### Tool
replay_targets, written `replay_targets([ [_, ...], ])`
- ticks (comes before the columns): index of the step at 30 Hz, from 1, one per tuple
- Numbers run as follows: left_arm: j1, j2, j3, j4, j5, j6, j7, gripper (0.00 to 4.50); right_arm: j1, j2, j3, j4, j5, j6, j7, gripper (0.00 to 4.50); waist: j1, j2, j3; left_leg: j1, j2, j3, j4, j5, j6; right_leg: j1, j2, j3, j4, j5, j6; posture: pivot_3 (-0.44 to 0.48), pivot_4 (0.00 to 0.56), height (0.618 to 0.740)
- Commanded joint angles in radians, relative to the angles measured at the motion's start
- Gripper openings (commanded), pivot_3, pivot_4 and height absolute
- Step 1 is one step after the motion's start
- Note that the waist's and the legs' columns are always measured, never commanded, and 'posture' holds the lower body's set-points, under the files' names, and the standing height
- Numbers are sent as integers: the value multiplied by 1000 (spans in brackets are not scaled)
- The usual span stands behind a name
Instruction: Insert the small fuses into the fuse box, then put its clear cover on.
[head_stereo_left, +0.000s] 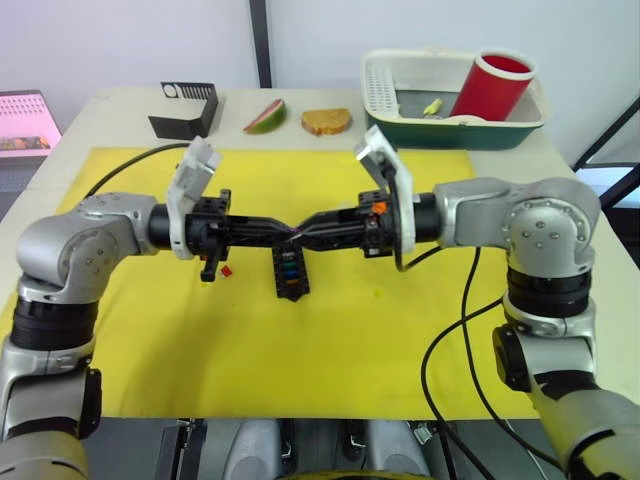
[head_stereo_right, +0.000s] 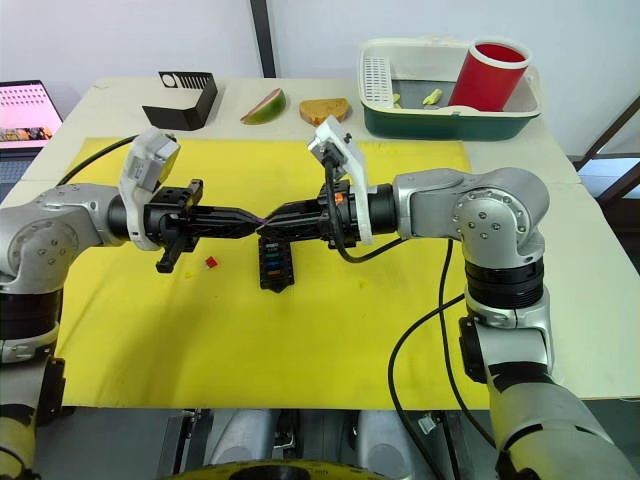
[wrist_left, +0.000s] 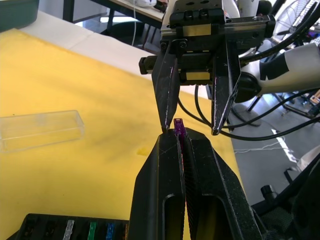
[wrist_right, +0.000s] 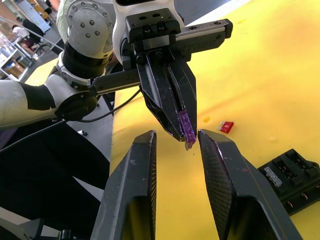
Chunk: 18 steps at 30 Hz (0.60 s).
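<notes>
- Pinching a tiny purple plastic blade fuse between its closed black fingers, the left gripper is meeting the right gripper tip to tip above the yellow mat.
- The right gripper's two black fingers are standing apart, bracketing the fuse without touching it, and are holding nothing.
- Only a sliver of fuse is showing beyond the left fingertips, so a handover here is risking a slipped or twisted grip; if the left fingers are opening too soon, the fuse is likely dropping onto the mat.
- Directly below the fingertips, the small black slotted fuse box is lying with several coloured fuses already seated.
- A red blade fuse is lying loose just beside the box.
- The transparent rectangular cover is resting on the mat, apart from the box.
</notes>
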Motion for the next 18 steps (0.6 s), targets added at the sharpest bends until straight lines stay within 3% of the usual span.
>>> replay_targets([
  [1, 0, 3, 11, -23, -8, -11, 4, 0, -22, -5, -2, -25, 16, -17, 12, 1403, 0, 0, 0, 0, 0, 0, 0, 0, 0, 0, 0, 0, 0, 0, 0, 0, 150, 740],
  [4, 2, 6, 9, -24, -7, -12, 3, 0, -25, -7, 0, -24, 15, -19, 14, 1403, 0, 0, 0, 0, 0, 0, 0, 0, 0, 0, 0, 0, 0, 0, 0, 0, 150, 740],
  [5, 2, 6, 9, -24, -6, -12, 2, 0, -26, -6, 0, -22, 15, -19, 14, 831, 0, 0, 0, 0, 0, 0, 0, 0, 0, 0, 0, 0, 0, 0, 0, 0, 150, 740],
  [6, 3, 7, 9, -24, -6, -13, 2, 0, -27, -7, 1, -22, 14, -20, 14, 541, 0, 0, 0, 0, 0, 0, 0, 0, 0, 0, 0, 0, 0, 0, 0, 0, 150, 740],
  [18, 4, 13, 9, -20, 1, -20, -5, 0, -19, -5, 18, -29, 9, -33, 14, 541, 0, 0, 0, 0, 0, 0, 0, 0, 0, 0, 0, 0, 0, 0, 0, 0, 150, 740],
])
